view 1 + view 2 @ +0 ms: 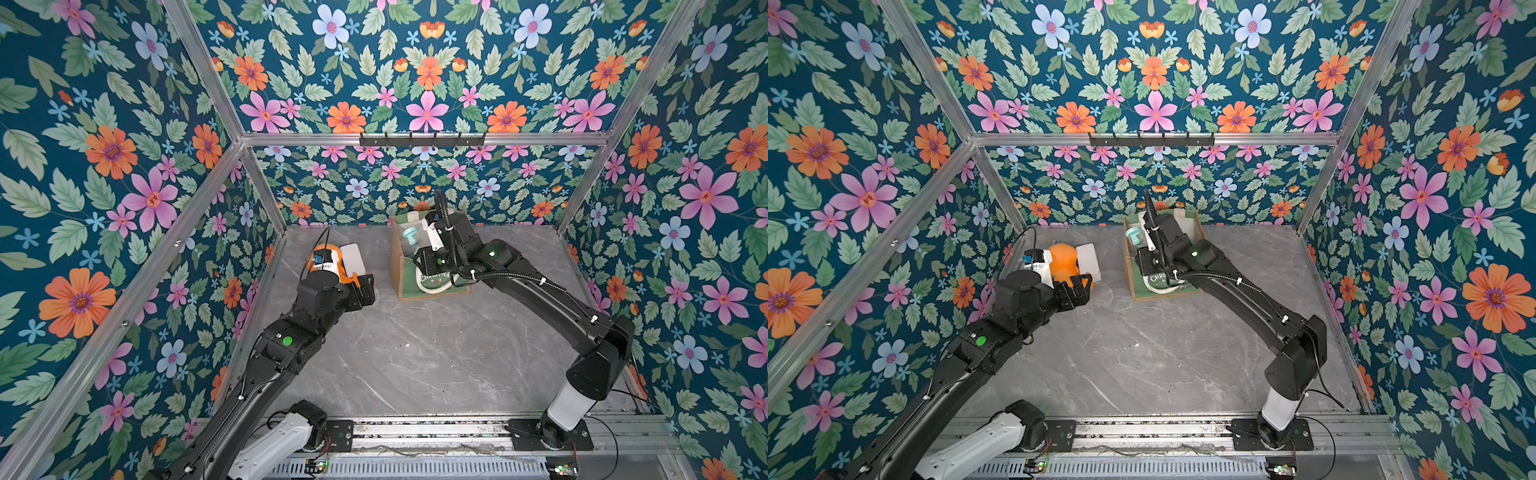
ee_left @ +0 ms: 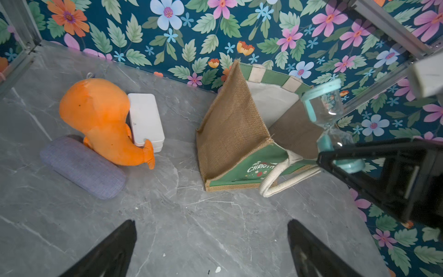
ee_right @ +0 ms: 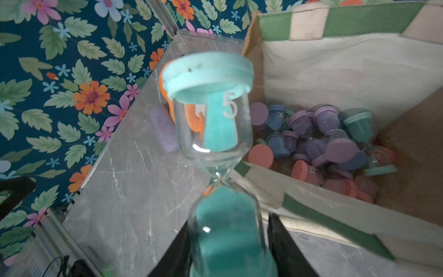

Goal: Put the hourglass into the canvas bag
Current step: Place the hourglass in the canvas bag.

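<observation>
A teal-capped hourglass [image 3: 215, 134] with teal sand is held in the air at the edge of the canvas bag's [image 2: 232, 129] open top, not yet resting inside. Its lower bulb is clasped between the fingers of the right claw [image 3: 227, 239], and its upper bulb, marked with a white 5, sticks out beyond them. In both top views the hourglass [image 1: 411, 241] [image 1: 1134, 237] is seen tilted over the bag's mouth.

The bag [image 1: 401, 266] is stood at the back of the grey marble table [image 1: 436, 353], close to the flowered back wall. Tan burlap sides, a green front, a cream lining and a white rope handle hanging down the front can be made out. A heap of small hourglasses [image 3: 323, 148] in purple, blue, pink and teal is seen at its bottom.

The left claw [image 2: 211, 239] is spread wide and empty above bare table. Well apart from the bag, an orange plush toy [image 2: 100, 115] is lying against a white box [image 2: 145, 117] and a lilac-grey case [image 2: 81, 167].
</observation>
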